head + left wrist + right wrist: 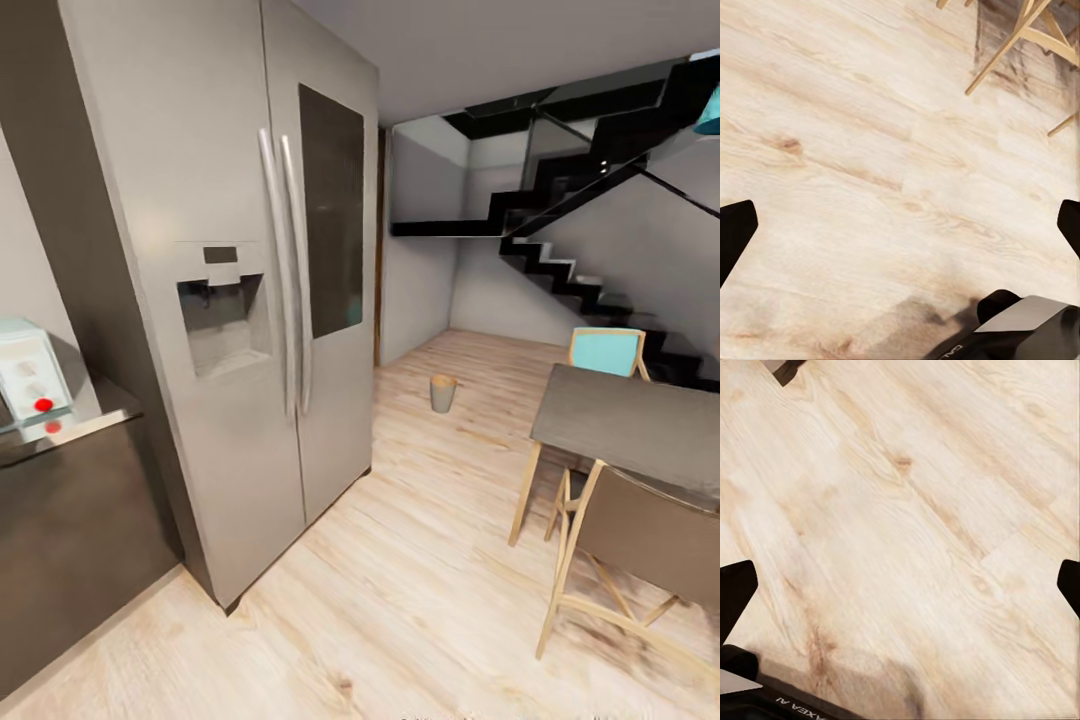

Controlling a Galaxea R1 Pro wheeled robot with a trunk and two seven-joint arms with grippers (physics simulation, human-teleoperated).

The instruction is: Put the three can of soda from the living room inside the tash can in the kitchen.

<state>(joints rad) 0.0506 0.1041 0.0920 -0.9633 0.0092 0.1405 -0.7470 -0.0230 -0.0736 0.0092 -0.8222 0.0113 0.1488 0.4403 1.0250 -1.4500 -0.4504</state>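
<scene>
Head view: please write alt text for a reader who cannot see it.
A small pale trash can stands on the light wood floor beyond a steel double-door fridge. A dark table with wooden chairs is at right, and a black staircase rises behind.

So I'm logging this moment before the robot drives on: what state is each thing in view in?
Trash can: upright on the wood floor beyond the fridge, open top, contents can't be told.
Fridge: both doors shut.
Dining table: bare top.
Blue chair: upright at the table's far side.
Left gripper: open, empty, over floor.
Right gripper: open, empty, over floor.
</scene>
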